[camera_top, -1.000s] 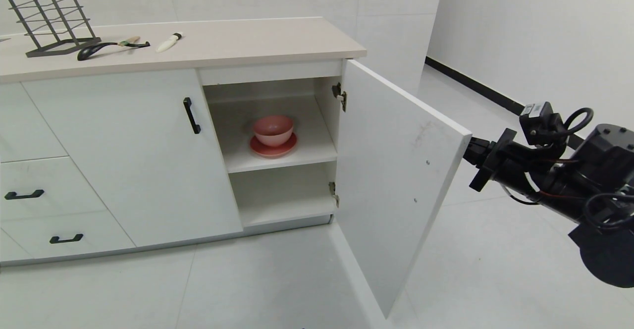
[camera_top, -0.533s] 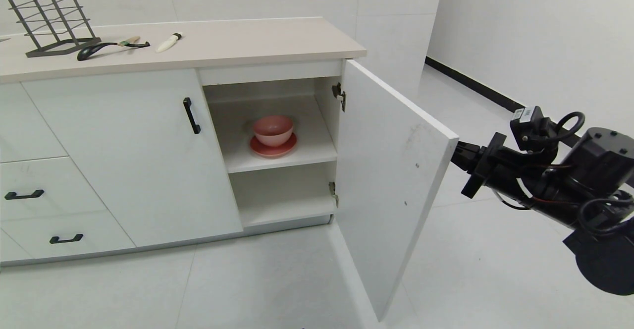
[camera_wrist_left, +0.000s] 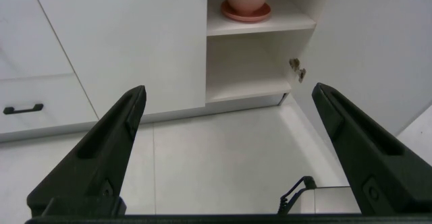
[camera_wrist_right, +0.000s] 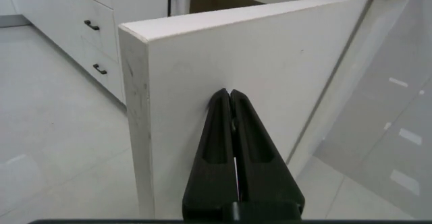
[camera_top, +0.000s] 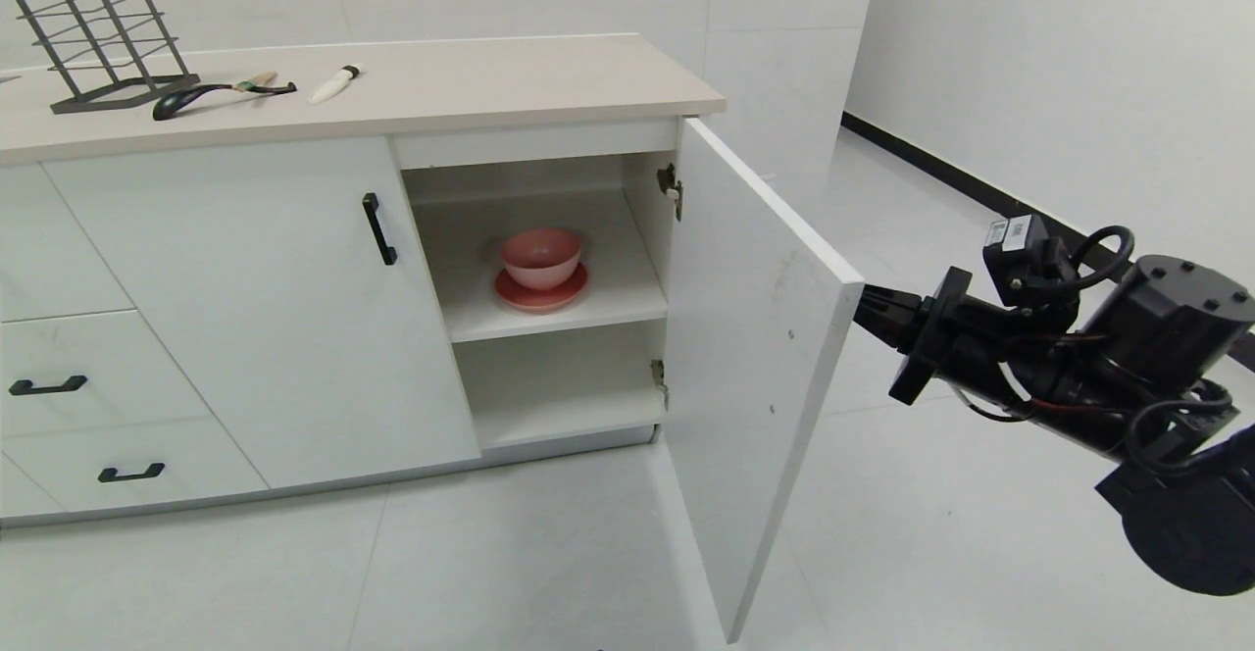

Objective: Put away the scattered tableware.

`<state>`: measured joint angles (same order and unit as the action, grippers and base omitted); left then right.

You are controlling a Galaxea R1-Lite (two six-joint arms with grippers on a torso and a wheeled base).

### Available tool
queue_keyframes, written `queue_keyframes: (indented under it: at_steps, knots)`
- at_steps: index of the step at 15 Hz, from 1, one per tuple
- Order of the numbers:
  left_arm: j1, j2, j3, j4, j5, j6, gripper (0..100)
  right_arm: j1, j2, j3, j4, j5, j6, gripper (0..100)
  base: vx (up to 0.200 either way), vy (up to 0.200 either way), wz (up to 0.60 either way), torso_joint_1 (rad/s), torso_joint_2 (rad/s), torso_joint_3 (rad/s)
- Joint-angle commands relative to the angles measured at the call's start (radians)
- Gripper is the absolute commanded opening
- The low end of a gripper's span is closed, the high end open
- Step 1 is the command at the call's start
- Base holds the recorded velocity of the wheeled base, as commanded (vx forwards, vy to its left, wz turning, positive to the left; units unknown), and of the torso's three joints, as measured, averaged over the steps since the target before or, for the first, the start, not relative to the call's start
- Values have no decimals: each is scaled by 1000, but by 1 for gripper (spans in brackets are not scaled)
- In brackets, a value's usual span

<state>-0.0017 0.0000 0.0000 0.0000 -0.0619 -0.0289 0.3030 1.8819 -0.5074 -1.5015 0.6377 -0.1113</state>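
Head view: white cabinet door [camera_top: 755, 337] is swinging further shut, with the right pincer [camera_wrist_right: 233, 97] closed and pushing on its outer face. Pink bowl [camera_top: 540, 257] on pink plate [camera_top: 541, 295] is sitting on the upper shelf [camera_top: 613, 310] inside. Left pincer [camera_wrist_left: 229, 90] is hanging open. Stowing looks nearly done.

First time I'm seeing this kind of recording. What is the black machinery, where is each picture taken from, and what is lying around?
It is a two-armed robot. The wide picture comes from a camera on its head; the others from its wrists. The left gripper is open and holds nothing. The right gripper is shut, tips against the outer face of the open cabinet door. Inside, a pink bowl sits on a pink plate on the upper shelf. On the countertop are a wire rack, a black spoon and a pale utensil.
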Motion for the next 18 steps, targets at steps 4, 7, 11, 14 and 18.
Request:
queue_keyframes:
  at_steps: [4, 7, 11, 14, 18]
  knots:
    - [0, 2, 0, 0, 1, 0, 100, 30, 28, -13, 0, -1, 1, 0, 0, 0, 0, 0, 0, 0]
    - [0, 2, 0, 0, 1, 0, 100, 62, 48, -36, 0, -1, 2, 0, 0, 0, 0, 0, 0, 0]
    - [0, 2, 0, 0, 1, 0, 100, 94, 82, -80, 0, -1, 2, 0, 0, 0, 0, 0, 0, 0]
    - [0, 2, 0, 0, 1, 0, 100, 117, 102, -108, 0, -1, 2, 0, 0, 0, 0, 0, 0, 0]
    - [0, 2, 0, 0, 1, 0, 100, 157, 134, -149, 0, -3, 2, 0, 0, 0, 0, 0, 0, 0]
